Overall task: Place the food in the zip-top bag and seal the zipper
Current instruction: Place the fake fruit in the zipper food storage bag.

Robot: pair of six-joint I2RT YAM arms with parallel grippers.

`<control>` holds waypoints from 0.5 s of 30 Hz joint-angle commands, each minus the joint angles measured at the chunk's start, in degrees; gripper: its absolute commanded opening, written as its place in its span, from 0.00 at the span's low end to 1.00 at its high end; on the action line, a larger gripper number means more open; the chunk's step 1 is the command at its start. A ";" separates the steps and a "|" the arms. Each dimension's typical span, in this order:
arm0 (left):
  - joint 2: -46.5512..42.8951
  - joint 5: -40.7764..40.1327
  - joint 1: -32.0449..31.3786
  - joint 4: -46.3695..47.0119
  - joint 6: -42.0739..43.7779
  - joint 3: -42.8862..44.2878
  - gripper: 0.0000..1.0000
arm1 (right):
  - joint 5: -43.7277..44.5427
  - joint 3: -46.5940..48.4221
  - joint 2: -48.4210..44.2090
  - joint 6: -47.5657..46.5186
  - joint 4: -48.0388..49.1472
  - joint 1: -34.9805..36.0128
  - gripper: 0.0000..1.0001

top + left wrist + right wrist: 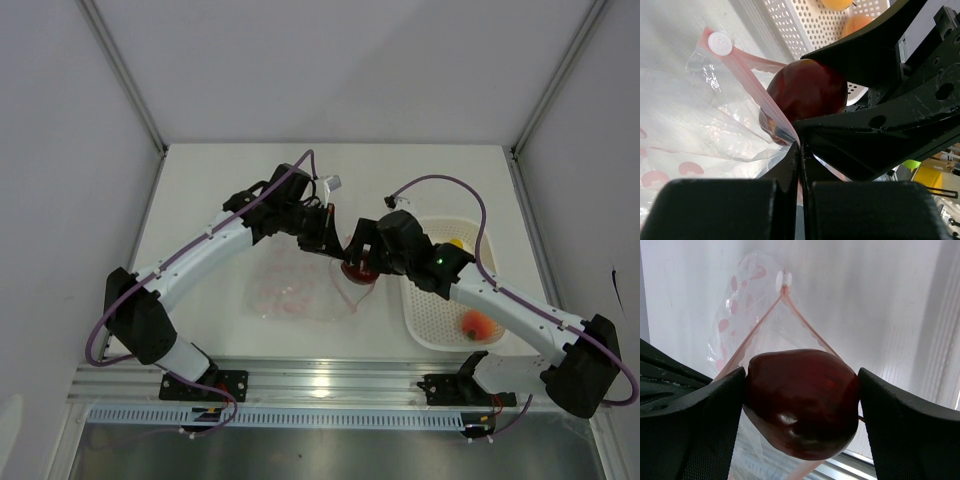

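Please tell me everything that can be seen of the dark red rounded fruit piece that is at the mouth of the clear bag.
The dark red rounded fruit piece looks smooth and glossy, nearly black-red, with a small bright highlight low on its skin, and it seems whole. The black jaws of the right gripper clamp it on two opposite sides. It sits at the open mouth of the clear plastic zip-top bag with pink dots, between the two pink-red zipper strips, which spread apart from a white slider. One strip seems to lie against it.
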 commanded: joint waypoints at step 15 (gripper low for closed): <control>-0.14 2.38 0.29 3.03 -1.91 1.69 0.01 | -2.83 4.10 -1.18 -0.88 0.46 0.65 0.99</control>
